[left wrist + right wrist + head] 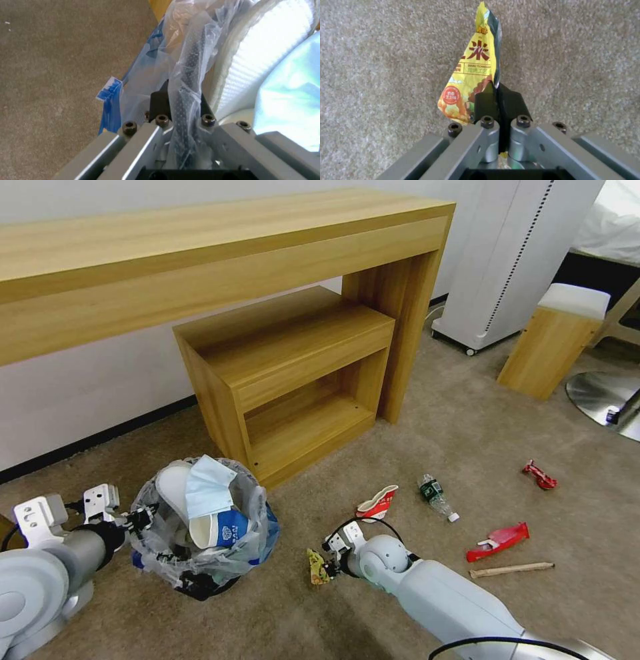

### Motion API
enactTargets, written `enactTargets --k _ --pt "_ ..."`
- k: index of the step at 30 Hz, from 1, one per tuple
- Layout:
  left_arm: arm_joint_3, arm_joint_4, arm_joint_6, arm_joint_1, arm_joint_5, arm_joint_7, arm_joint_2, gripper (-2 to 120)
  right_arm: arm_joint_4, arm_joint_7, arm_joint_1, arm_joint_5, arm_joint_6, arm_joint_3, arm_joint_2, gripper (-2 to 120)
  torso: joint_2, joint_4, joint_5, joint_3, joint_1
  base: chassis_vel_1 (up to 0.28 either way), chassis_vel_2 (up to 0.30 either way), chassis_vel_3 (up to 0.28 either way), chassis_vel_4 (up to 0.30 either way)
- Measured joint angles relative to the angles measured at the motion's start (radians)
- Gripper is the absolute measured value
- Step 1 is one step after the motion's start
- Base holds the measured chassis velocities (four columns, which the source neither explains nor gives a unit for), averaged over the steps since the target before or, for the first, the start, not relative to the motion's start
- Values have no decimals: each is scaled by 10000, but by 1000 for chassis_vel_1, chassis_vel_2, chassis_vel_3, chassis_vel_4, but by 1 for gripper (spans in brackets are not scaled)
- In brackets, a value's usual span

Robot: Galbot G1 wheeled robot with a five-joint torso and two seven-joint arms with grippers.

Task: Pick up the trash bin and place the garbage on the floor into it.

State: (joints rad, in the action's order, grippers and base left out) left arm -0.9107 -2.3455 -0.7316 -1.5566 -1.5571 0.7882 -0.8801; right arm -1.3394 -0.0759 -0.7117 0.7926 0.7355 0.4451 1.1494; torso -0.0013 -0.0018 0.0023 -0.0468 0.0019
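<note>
Beige carpet (433, 420) spreads under your wooden desk (200, 253); your left gripper (137, 520) clamps the trash bin (200, 553) rim, while your right gripper (327, 563) pinches a yellow snack wrapper (470, 75) beside it.

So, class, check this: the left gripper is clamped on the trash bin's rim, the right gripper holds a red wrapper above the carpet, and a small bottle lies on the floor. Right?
One detail is wrong: the wrapper in the right gripper is yellow, not red, as the right wrist view shows. The left gripper does clamp the trash bin rim, and the small bottle lies on the floor.
</note>
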Motion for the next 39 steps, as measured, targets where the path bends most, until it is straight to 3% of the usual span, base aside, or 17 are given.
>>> enactTargets --k 11,15,17,18,20,22,25,26,28,32,35,39 --pt "6 -42 11 -19 -4 -1 86 1 -931 143 38 138 -164 -563 -599 0 0 0 1 0 0 0 0 0 0" --pt "110 -137 11 -29 -34 0 177 1 -1622 548 175 -165 -1221 -1030 -1148 0 0 0 1 0 0 0 0 0 0" --pt "241 -224 8 -39 -73 -50 204 1 -1837 1121 274 -883 -2922 -1275 -1512 0 0 -1 0 0 0 0 0 0 0" --pt "241 -224 8 -39 -73 -50 204 1 -1837 1121 274 -883 -2922 -1275 -1512 0 0 -1 0 0 0 0 0 0 0" --pt "395 -310 -15 9 -164 -166 178 1 -2286 1956 258 -1233 -4325 -1758 -1835 0 0 0 1 -1 0 0 0 0 0" --pt "436 -330 -19 31 -192 -191 174 1 -2467 2181 229 -1141 -4603 -1920 -1912 0 0 0 0 0 0 0 0 0 0" --pt "579 -373 -23 103 -362 -244 252 1 -3037 3544 151 -613 -6051 -2532 -2200 0 0 0 2 0 0 0 0 0 0" --pt "579 -373 -23 103 -362 -244 252 1 -3037 3544 151 -613 -6051 -2532 -2200 0 0 0 2 0 0 0 0 0 0" --pt "673 -447 -24 158 -578 -273 357 1 -3160 4786 170 -162 -7010 -2838 -2241 0 0 0 1 0 0 0 0 0 0" --pt "782 -513 -25 215 -731 -361 456 1 -3176 5841 265 269 -7751 -2959 -2200 0 0 -1 0 0 0 0 0 0 0" --pt "941 -670 -30 288 -1001 -489 612 1 -3086 7310 472 721 -8539 -2934 -2084 0 0 0 0 0 0 0 0 0 0" --pt "1074 -778 -34 369 -1076 -675 649 1 -3021 8141 592 1156 -8791 -2747 -1922 0 0 -1 0 0 0 0 0 0 0"
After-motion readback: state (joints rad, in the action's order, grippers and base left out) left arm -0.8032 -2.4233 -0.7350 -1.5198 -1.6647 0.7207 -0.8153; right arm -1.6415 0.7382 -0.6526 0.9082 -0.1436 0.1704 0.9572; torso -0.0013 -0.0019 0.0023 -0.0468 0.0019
